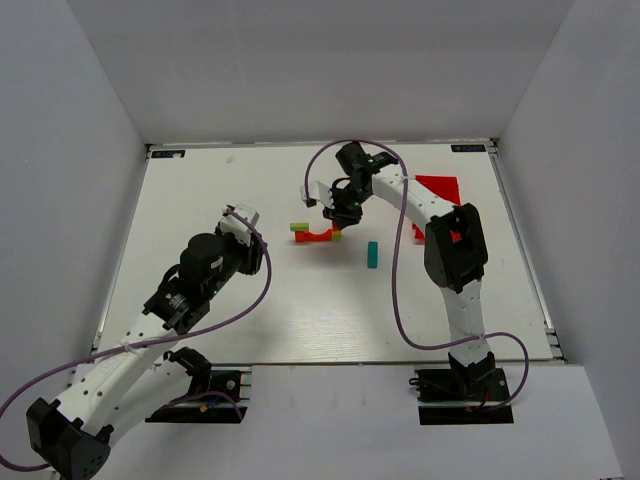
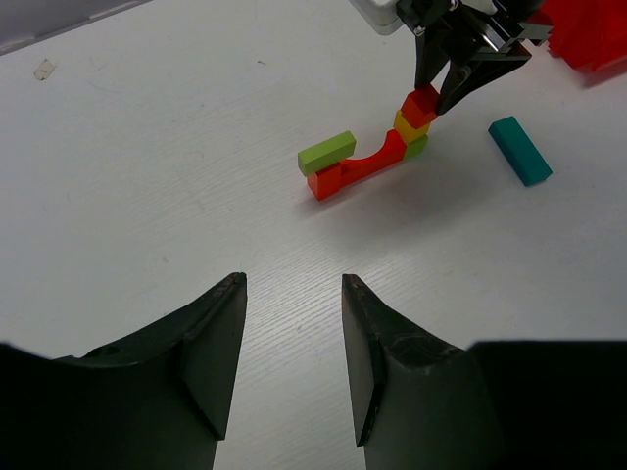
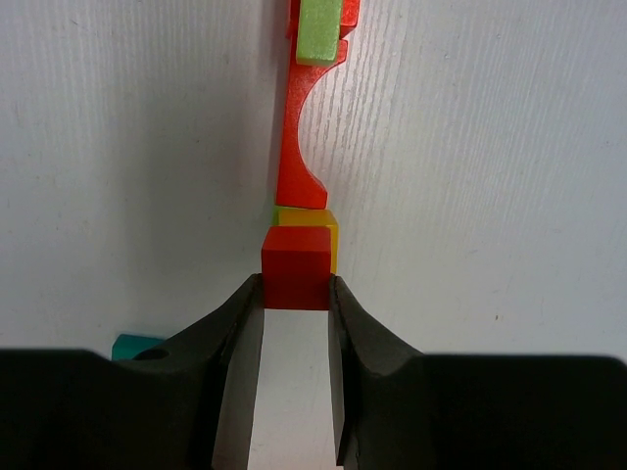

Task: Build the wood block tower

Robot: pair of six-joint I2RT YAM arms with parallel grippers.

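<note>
A red arch [image 1: 318, 237] lies on the table with a lime-green block [image 1: 299, 227] on its left end. At its right end a yellow cube [image 2: 404, 125] sits on a lime-green cube [image 2: 418, 148]. My right gripper [image 1: 341, 213] is shut on a red-orange cube [image 3: 297, 274] and holds it on top of the yellow cube [image 3: 321, 221]. A teal bar [image 1: 372, 255] lies flat to the right of the stack. My left gripper [image 2: 291, 282] is open and empty, well short of the blocks, on the near left.
A larger red plastic bin [image 1: 440, 190] stands at the back right, behind the right arm. White walls close the table on three sides. The right arm's purple cable loops over the table's right half.
</note>
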